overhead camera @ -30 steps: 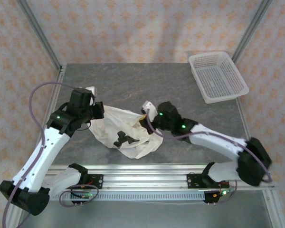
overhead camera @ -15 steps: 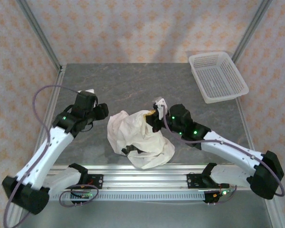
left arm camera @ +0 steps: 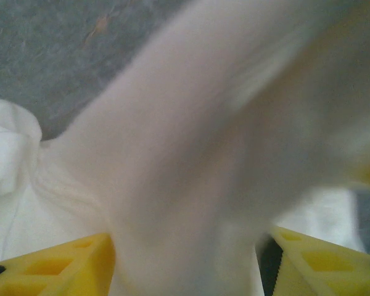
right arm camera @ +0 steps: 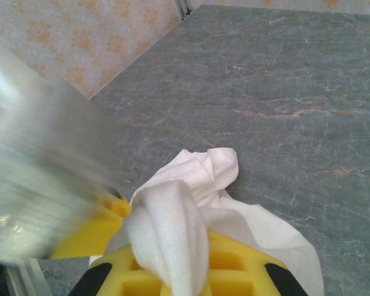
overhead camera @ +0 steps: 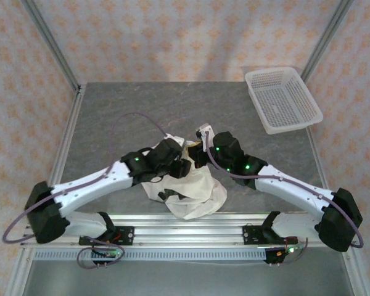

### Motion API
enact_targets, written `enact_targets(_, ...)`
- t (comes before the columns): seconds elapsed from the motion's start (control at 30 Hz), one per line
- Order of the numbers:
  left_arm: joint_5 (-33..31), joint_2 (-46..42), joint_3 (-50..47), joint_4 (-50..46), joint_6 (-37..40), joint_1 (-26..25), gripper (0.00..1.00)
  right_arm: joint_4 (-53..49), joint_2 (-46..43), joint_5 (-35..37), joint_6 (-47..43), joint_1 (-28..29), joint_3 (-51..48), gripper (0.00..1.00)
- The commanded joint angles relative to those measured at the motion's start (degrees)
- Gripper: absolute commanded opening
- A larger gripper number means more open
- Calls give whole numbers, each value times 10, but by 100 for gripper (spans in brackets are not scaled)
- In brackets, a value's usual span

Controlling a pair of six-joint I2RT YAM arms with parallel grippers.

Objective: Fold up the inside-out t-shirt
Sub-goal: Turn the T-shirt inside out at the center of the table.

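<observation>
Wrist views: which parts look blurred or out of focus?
Left wrist view: the t-shirt near the lens is soft and smeared, the yellow fingers sharper. Right wrist view: a streaked blur covers the left side; cloth and table are crisp.

open table (overhead camera: 142,105) at back, t-shirt (overhead camera: 200,192) heaped centre, basket (overhead camera: 283,98) far right

Left gripper (overhead camera: 184,165) opened and swung onto t-shirt (overhead camera: 200,190).

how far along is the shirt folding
Nothing looks folded: the t-shirt lies in a crumpled heap near the front edge of the table. In hand: the right gripper is shut on a pinch of it, and the left gripper stands open around another bunch. Left: spreading it flat and every fold.
</observation>
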Motion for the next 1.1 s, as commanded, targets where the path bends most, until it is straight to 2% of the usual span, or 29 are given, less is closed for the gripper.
enact_targets(0.0, -73, -1, 39, 9, 32, 0, 57, -16, -6, 14, 17, -4, 22, 0)
enact_targets(0.07, -80, -7, 47, 4, 28, 5, 36, -11, -8, 23, 25, -4, 14, 0)
enact_targets(0.1, -73, -14, 50, 2, 26, 8, 21, -7, -8, 28, 30, -6, 7, 0)
enact_targets(0.13, -57, -24, 52, 2, 25, 11, 8, -3, -7, 29, 36, -14, -1, 0)
enact_targets(0.17, -35, -33, 54, 2, 24, 14, 0, 1, -4, 26, 44, -24, -8, 0)
enact_targets(0.2, 2, -43, 53, 7, 22, 19, 0, 6, -2, 22, 55, -39, -18, 0)
enact_targets(0.33, 292, -70, 27, 92, 7, 82, 0, 15, 29, 45, 75, -87, -57, 4)
enact_targets(0.37, 318, -75, 22, 102, -1, 91, 0, 6, 33, 47, 67, -89, -58, 5)
enact_targets(0.47, 312, -83, 24, 79, -1, 112, 0, -47, 22, 34, 55, -88, -44, 23)
enact_targets(0.53, 302, -78, 32, 55, 7, 121, 0, -66, -16, 41, 68, -87, -53, 30)
enact_targets(0.6, 295, -74, 33, 47, 9, 125, 0, -58, -76, 52, 82, -79, -84, 34)
enact_targets(0.7, 290, -68, 33, 43, 5, 127, 0, 7, -167, 68, 133, -54, -153, 44)
enact_targets(0.8, 289, -63, 34, 46, -1, 128, 0, 58, -180, 54, 196, -20, -175, 45)
enact_targets(0.9, 285, -58, 39, 45, -7, 128, 0, 19, -139, 105, 240, 21, -134, 45)
enact_targets(1.07, 278, -53, 43, 42, -11, 129, 0, 60, -60, 127, 286, 47, -120, 43)
